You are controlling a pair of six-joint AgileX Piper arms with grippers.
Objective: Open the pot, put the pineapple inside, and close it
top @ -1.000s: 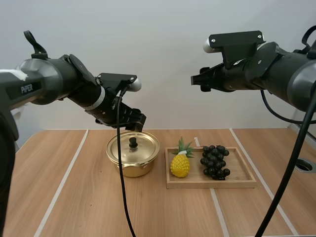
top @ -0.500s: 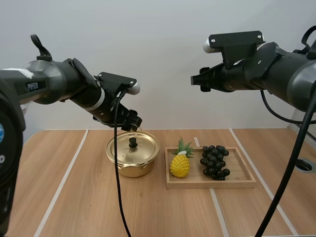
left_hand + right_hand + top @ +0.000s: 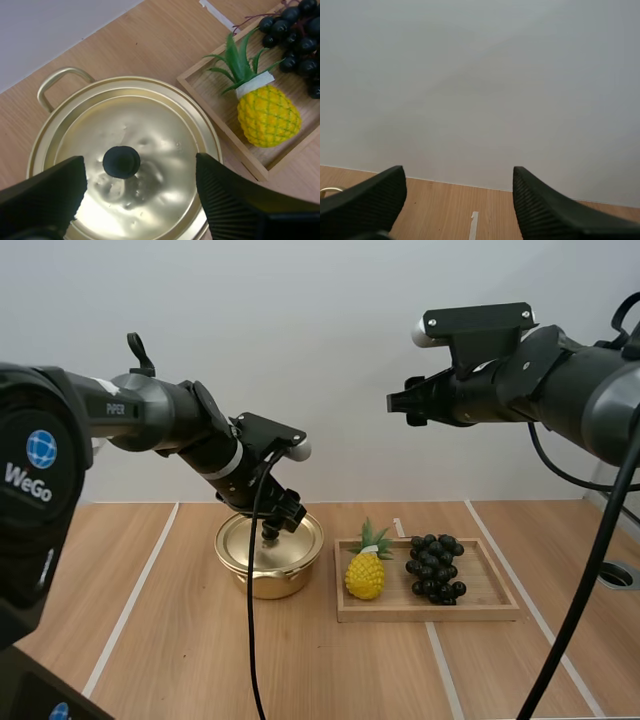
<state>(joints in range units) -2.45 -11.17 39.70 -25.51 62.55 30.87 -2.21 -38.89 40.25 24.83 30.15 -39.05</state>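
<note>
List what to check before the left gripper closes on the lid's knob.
1. Left gripper open: ok, fingers stand apart.
2. Knob between the fingers: ok, though it sits off-centre, nearer one finger.
3. Fingertips down at knob height: cannot tell.
4. Lid seated on the pot: ok, it lies flat inside the rim.
5. Pineapple ready: ok, on the tray beside the grapes, apart from the pot.
6. Right gripper out of the way: ok, open and held high, well off the pot.
</note>
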